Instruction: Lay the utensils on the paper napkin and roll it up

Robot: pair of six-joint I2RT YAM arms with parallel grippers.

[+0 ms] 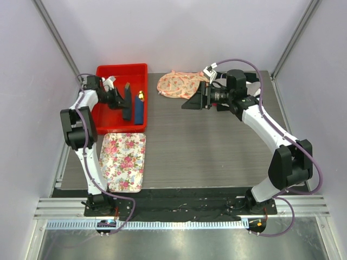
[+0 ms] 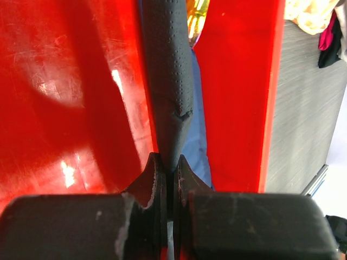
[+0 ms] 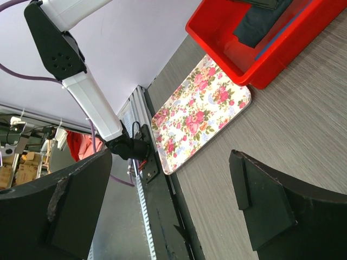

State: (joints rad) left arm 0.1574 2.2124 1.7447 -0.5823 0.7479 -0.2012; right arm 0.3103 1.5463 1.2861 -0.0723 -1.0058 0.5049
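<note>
My left gripper (image 1: 120,100) reaches into the red bin (image 1: 122,70) and is shut on a dark, dot-embossed folded sheet (image 1: 127,102), which looks like the paper napkin. In the left wrist view the napkin (image 2: 168,70) runs up from between the closed fingertips (image 2: 167,162). My right gripper (image 1: 191,103) hangs open and empty above the back of the table, pointing left; in its wrist view (image 3: 171,162) nothing lies between the jaws. Gold utensil ends show at the top of a blue roll in the bin.
A blue napkin roll with gold utensil ends sticking out lies in the bin beside the napkin, also in the left wrist view (image 2: 199,146). A floral tray (image 1: 123,161) sits in front of the bin. A pink floral cloth (image 1: 176,84) lies at the back centre.
</note>
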